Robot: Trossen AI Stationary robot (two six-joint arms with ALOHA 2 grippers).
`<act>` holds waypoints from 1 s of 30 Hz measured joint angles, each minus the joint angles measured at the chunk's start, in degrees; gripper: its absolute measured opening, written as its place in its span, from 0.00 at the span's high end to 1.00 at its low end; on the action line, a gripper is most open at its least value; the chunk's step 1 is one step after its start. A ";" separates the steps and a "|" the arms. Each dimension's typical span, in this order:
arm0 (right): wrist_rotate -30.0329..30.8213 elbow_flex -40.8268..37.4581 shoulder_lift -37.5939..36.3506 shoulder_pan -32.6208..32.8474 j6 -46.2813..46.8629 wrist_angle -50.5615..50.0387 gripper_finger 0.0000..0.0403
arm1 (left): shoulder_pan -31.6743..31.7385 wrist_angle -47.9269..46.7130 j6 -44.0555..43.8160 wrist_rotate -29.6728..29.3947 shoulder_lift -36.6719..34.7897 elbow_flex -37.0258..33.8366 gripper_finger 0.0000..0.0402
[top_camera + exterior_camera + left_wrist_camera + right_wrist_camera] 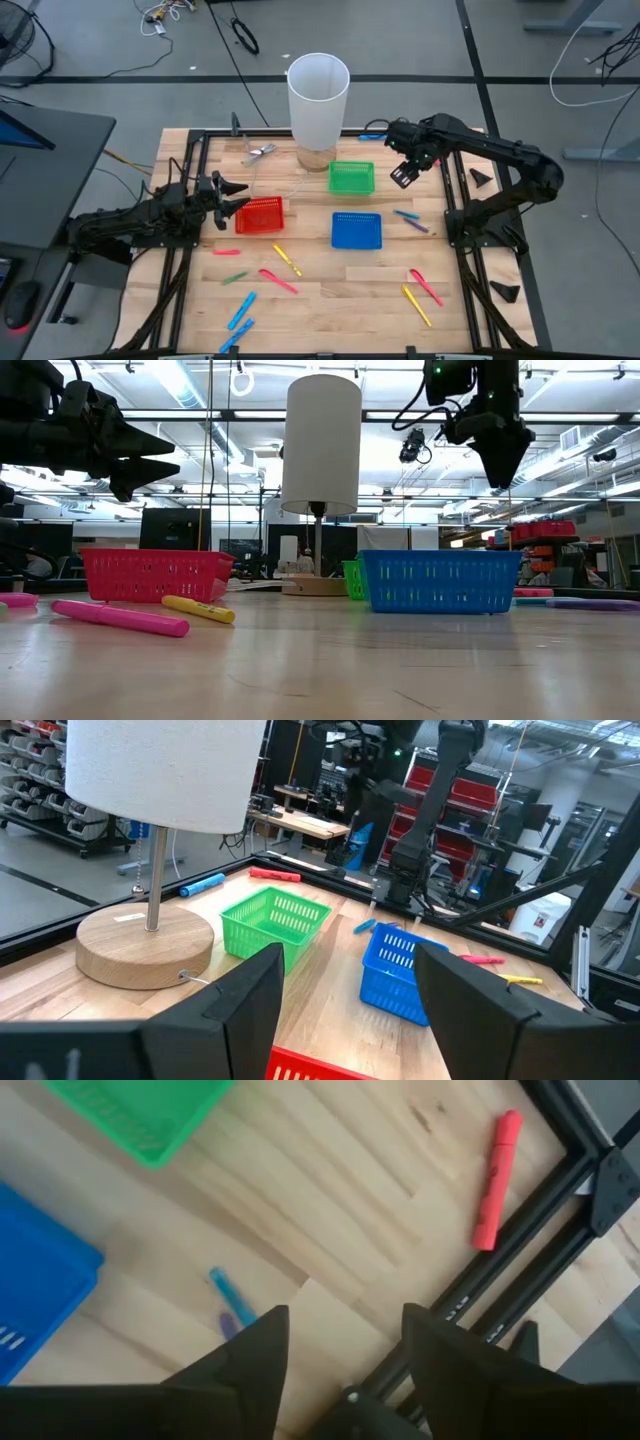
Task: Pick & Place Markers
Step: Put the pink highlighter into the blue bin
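Markers lie scattered over the wooden table (320,290), none of them held. Nearest the right gripper (404,176) are a light blue marker (405,214) and a purple marker (418,227), side by side on the boards below and just outward of it, between the blue basket (357,230) and the table's right rail; the right wrist view shows the same pair (228,1295) just ahead of the gripper's dark fingers (255,1365). A red marker (494,1179) lies beyond them against the black frame (560,1200) on the right, near the far corner. That gripper hangs in the air with nothing between its fingers, which stand spread apart, and the green basket (351,177) sits just to its inner side. Farther toward the near edge on the same side lie a pink marker (426,287) and a yellow marker (416,305), close together. The left gripper (236,198) hovers level at the left edge of the red basket (260,214), its fingers (250,1005) also spread and empty. Below and in front of it rest a small red marker (226,252), a green marker (235,277), a yellow marker (287,260), a long pink marker (278,281) and two blue markers (240,310) near the front edge. A lamp with a tall white shade (318,92) on a round wooden base (145,942) stands at the back of the table, just beside the green basket.
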 joint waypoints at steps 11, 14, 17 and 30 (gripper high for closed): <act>0.41 0.00 0.45 -11.10 -13.46 2.10 0.51 | 0.00 0.00 0.01 0.00 0.00 0.00 0.42; 0.39 0.00 0.45 -14.24 -16.79 3.62 0.52 | 0.01 -0.01 0.00 0.00 0.00 0.00 0.42; 0.41 0.00 0.45 -17.77 -19.21 5.30 0.52 | 0.01 0.00 0.00 0.00 0.00 0.00 0.42; 0.29 -0.02 0.87 -31.28 -24.64 9.34 0.52 | 0.00 -0.02 0.01 0.00 0.00 0.00 0.42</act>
